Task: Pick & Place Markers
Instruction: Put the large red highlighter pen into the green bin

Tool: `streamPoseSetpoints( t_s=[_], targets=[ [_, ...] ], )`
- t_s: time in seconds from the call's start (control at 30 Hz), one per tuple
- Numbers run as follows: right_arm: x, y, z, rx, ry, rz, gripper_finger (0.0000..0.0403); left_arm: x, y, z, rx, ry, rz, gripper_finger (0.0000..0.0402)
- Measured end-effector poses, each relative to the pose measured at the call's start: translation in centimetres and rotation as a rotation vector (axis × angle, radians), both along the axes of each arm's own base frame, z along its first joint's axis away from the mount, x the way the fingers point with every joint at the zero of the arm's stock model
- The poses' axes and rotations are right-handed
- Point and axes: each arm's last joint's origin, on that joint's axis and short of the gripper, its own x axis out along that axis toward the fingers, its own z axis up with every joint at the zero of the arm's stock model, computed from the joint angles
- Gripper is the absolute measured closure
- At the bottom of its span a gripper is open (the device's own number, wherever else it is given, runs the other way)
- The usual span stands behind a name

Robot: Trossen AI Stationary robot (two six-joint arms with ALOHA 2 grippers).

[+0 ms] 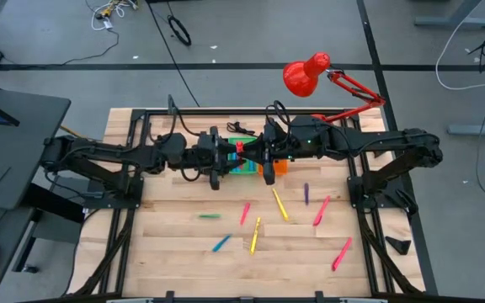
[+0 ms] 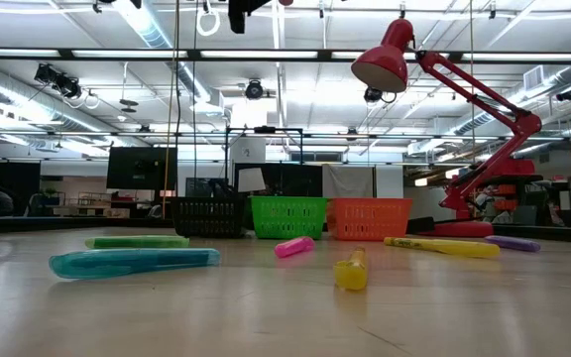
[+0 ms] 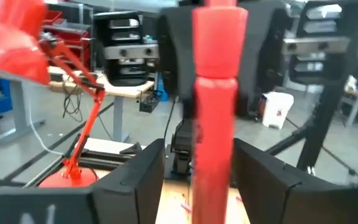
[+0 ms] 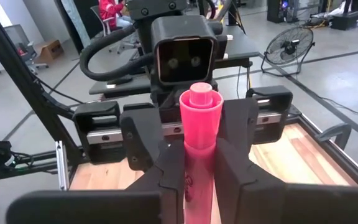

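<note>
My right gripper [image 4: 199, 186] is shut on a pink-red marker [image 4: 199, 143], held in the air over the bins at the table's far middle [image 1: 238, 147]. My left gripper [image 3: 197, 180] faces it from the table's left side. Its open fingers [image 4: 143, 146] stand on either side of the marker's free end [image 4: 201, 99]. Several more markers lie flat on the table's near half: green [image 1: 210, 216], blue [image 1: 220, 244], yellow [image 1: 255, 236], pink [image 1: 320, 210] and purple [image 1: 306, 194]. My right gripper pinches the marker's body [image 4: 197, 168] between its two fingers [image 4: 169, 180], coming from the table's right side. The marker stands about upright, crosswise to the fingers, and its top end sticks up above them, lifted clear of everything below. My left gripper: I cannot tell whether either finger touches the marker.
A black bin [image 2: 206, 216], a green bin [image 2: 287, 216] and an orange bin [image 2: 370, 218] stand in a row at the far middle, below the grippers. A red desk lamp [image 1: 310, 74] reaches over the far right. The arms' frames line both table sides.
</note>
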Motion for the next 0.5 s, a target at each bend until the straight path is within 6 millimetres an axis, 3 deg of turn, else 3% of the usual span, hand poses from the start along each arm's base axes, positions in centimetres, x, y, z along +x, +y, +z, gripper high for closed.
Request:
streamPoseSetpoints(
  t_s=[0.27, 0.5],
  targets=[
    [-0.01, 0.01, -0.05, -0.002, 0.005, -0.001, 0.0346, 0.3, 0.3, -0.26, -0.022, 0.019, -0.065, 0.0333],
    [-0.14, -0.03, -0.13, -0.047, 0.022, 0.002, 0.0311, 0.29, 0.33, -0.2, -0.086, 0.01, -0.048, 0.0333]
  ],
)
